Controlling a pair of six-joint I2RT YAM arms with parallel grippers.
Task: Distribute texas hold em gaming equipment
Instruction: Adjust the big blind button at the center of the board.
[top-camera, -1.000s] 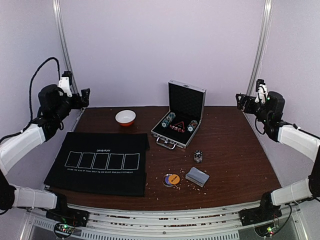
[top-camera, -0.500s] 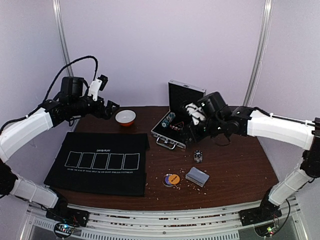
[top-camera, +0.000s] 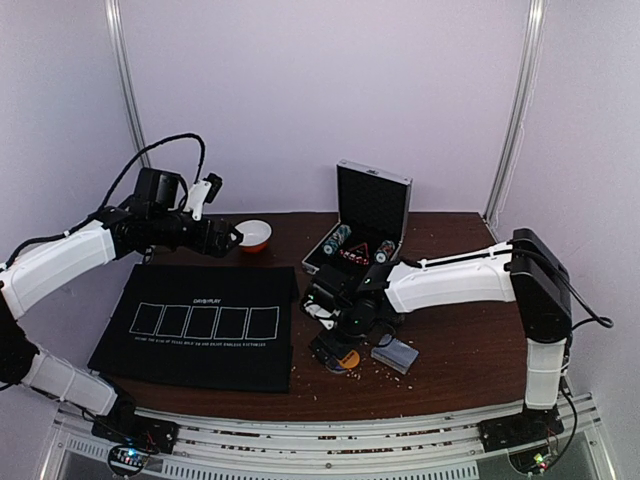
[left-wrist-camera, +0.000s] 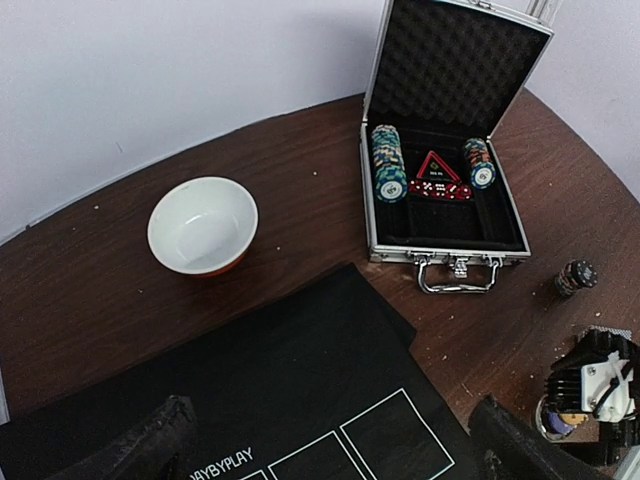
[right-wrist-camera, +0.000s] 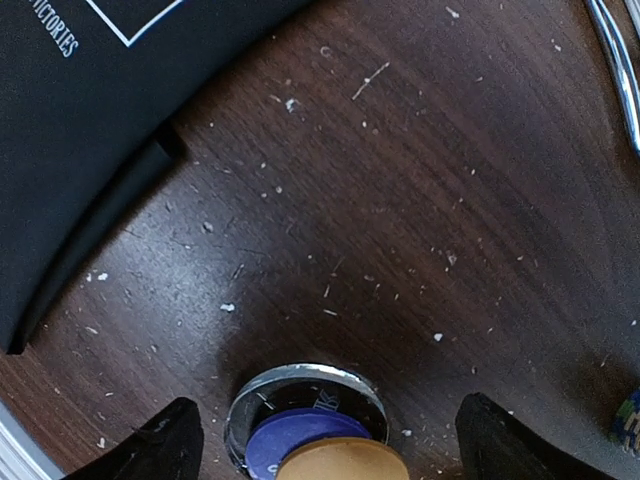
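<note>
Right claw (right-wrist-camera: 330, 445), fingers spread wide and empty, hangs low astride the small pile of discs (top-camera: 345, 358): orange disc (right-wrist-camera: 340, 462) over purple disc (right-wrist-camera: 285, 437) over a clear-rimmed dark disc (right-wrist-camera: 300, 385), on the tabletop (right-wrist-camera: 420, 200) near the black mat (right-wrist-camera: 80, 130). Left claw (left-wrist-camera: 325, 455), likewise spread, hovers by the white bowl (left-wrist-camera: 202, 225). Deck (top-camera: 397, 355) lies just beside the pile. Hazards, as I judge them: an off-centre pinch could squirt the thin discs apart or lift only the top one; too low a reach would scrape the wood or nudge the deck.
</note>
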